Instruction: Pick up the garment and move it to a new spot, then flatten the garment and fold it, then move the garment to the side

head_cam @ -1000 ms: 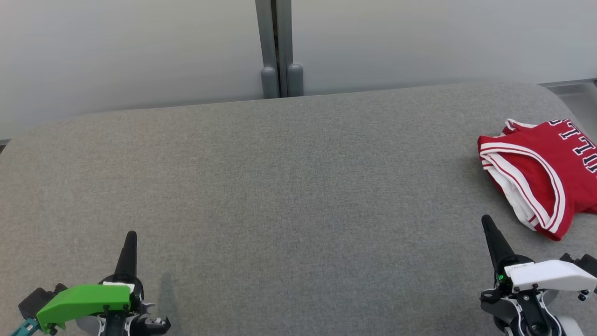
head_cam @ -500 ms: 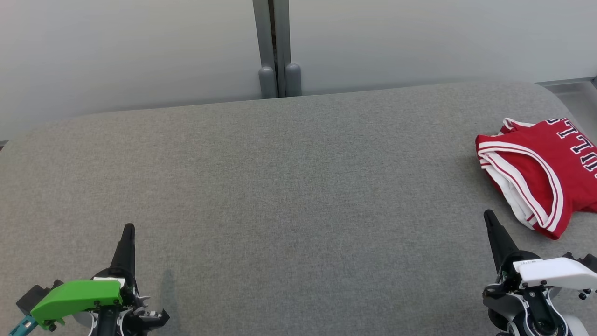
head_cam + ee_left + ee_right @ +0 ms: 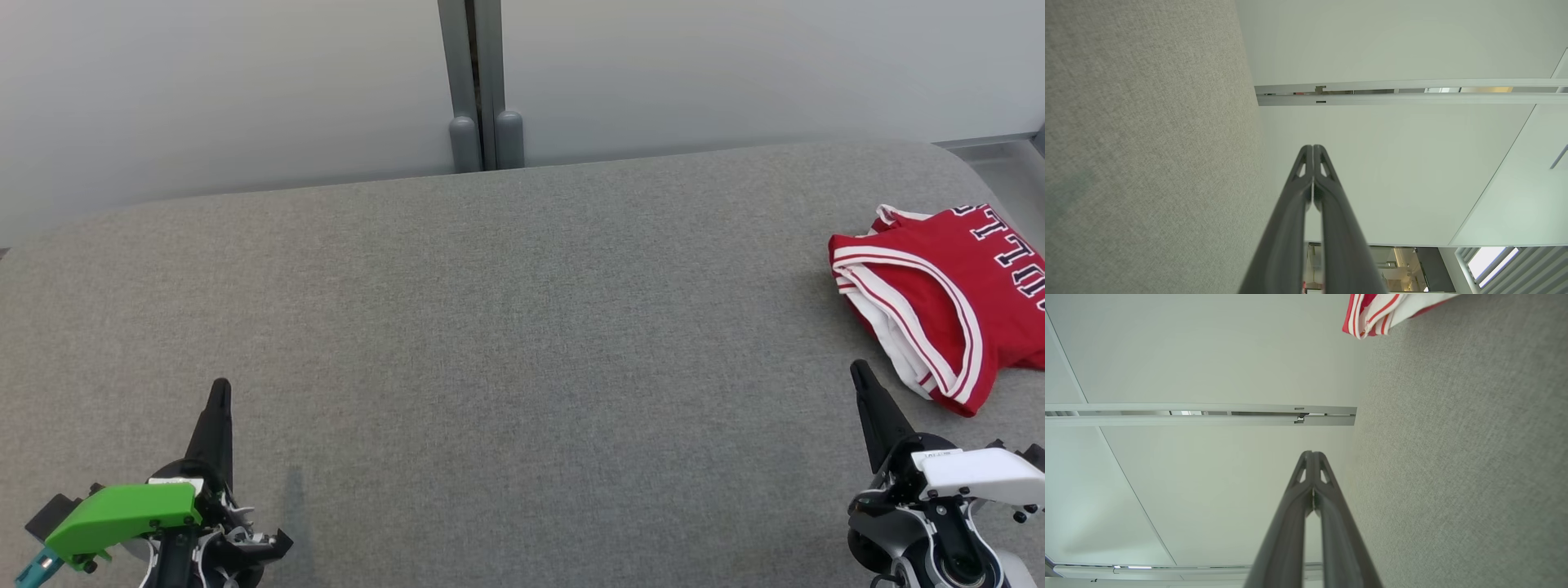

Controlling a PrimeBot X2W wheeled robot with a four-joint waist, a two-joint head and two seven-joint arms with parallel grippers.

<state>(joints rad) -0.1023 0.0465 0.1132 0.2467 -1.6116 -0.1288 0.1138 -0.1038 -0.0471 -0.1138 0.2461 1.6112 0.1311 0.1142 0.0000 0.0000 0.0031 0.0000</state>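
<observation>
Both tools are narrow, with the fingers pressed together from root to tip and nothing between them. The left gripper (image 3: 219, 390) hangs low at the near left of the grey table (image 3: 506, 327) and the right gripper (image 3: 859, 374) at the near right. A folded red jersey (image 3: 922, 286), sleeveless, with dark lettering and striped trim, lies at the table's right edge, just beyond the right gripper's tip and apart from it. This is another piece than the garment, and I cannot tell where the garment itself lies. With shut, unloaded grippers over a bare stretch of cloth-covered top, the scene would fit a garment waiting somewhere off to one side as well as one already folded and put away to a side. As for handling, I judge a shirt of this sort to be light, limp and in no way fragile. It should sag, bunch and fold over itself wherever it is not held, and drag a little on the woven table cover instead of sliding freely. Thin fingers like these suit a pinch on an edge. Both shoulders or both hem corners, held well apart, would let the cloth hang open. A seam or band should hold better than loose single cloth.
</observation>
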